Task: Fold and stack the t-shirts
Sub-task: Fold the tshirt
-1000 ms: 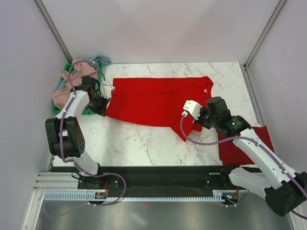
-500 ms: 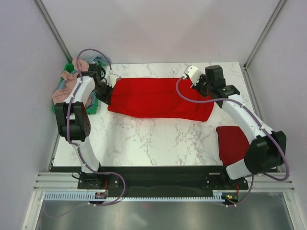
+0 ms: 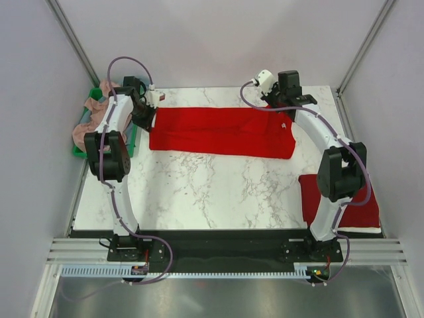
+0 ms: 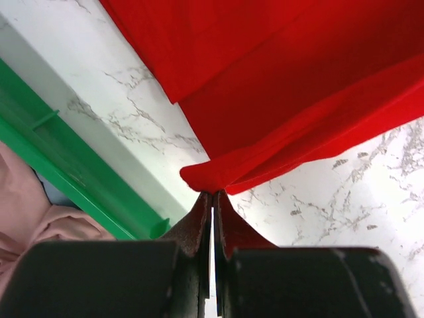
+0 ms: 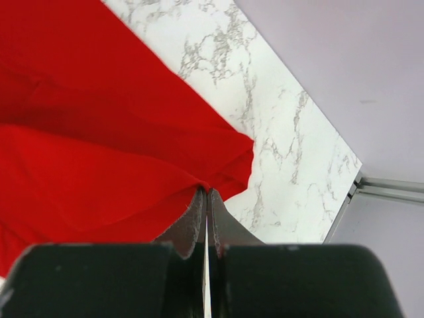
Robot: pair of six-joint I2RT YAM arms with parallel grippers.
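Red t-shirt lies folded in a long band on marble table; left gripper and right gripper each clamp one end.

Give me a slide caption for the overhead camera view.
Left gripper and right gripper each pinch one end of a folded red t-shirt on the marble table.

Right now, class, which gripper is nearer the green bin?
Left. The left gripper pinches the red t-shirt at the end just beside the green bin. The right gripper pinches the shirt's opposite end, far from the bin.
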